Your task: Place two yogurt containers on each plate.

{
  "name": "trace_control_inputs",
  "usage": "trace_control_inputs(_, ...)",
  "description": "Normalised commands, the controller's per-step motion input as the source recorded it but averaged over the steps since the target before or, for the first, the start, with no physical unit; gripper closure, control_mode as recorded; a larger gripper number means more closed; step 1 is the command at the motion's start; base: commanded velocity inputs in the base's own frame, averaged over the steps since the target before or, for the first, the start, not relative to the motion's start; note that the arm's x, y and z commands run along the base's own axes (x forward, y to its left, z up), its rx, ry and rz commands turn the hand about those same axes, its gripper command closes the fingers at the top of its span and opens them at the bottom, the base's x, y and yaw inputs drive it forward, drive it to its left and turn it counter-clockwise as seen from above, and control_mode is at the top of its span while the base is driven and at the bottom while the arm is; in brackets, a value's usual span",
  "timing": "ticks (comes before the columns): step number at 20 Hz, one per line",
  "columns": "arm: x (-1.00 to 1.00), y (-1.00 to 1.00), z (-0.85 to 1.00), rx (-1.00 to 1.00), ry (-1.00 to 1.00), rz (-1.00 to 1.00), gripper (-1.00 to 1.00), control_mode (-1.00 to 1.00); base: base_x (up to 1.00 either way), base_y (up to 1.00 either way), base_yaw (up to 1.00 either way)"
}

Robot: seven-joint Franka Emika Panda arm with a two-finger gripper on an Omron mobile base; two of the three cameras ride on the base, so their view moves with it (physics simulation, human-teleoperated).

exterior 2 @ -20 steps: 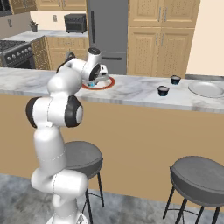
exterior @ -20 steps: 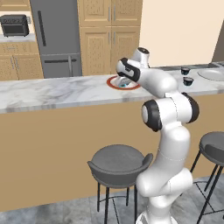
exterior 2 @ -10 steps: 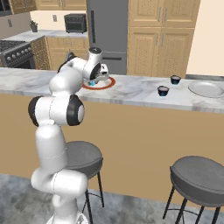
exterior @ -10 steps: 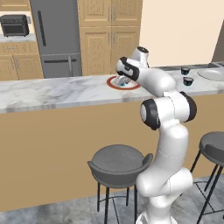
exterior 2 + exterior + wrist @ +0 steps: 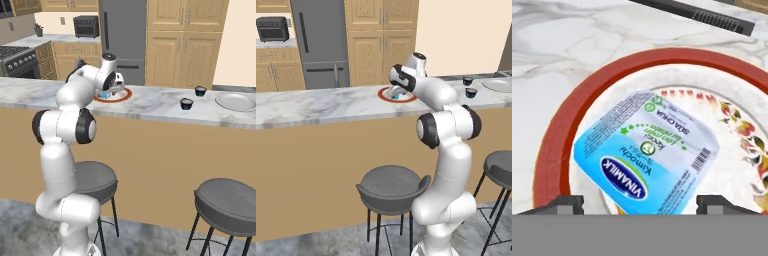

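Observation:
A pale blue yogurt container with a printed foil lid sits on the white plate with the red-brown rim. My gripper hangs right above it, open, with one finger tip on each side of the cup and apart from it. The base views show the same plate on the marble counter, with the gripper low over it and the blue cup under it. Two dark yogurt containers stand further right on the counter.
A flat pale grey round dish lies at the counter's right end, past the dark cups. Two bar stools stand below the counter's front. A fridge and wooden cabinets line the wall behind.
The jaws have opened and let go of the pale blue cup, which rests on the plate. The arm has hardly moved.

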Motion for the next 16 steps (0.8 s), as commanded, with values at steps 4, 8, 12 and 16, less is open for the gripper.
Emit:
trace_control_inputs(4,-0.63,-0.10,0.23,0.00,-0.02,0.00,-1.00,-1.00,0.00,0.00,0.00)
trace_control_inputs(8,-0.95,-0.31,0.38,0.00,-0.12,0.00,-1.00,-1.00,0.00,0.00,0.00)
trace_control_inputs(12,-1.00,-0.50,0.43,0.00,-0.10,-0.03,-1.00,-1.00,0.00,0.00,0.00)
trace_control_inputs(16,-1.00,-0.29,0.39,0.00,-0.04,-0.11,-1.00,-1.00,0.00,0.00,0.00)
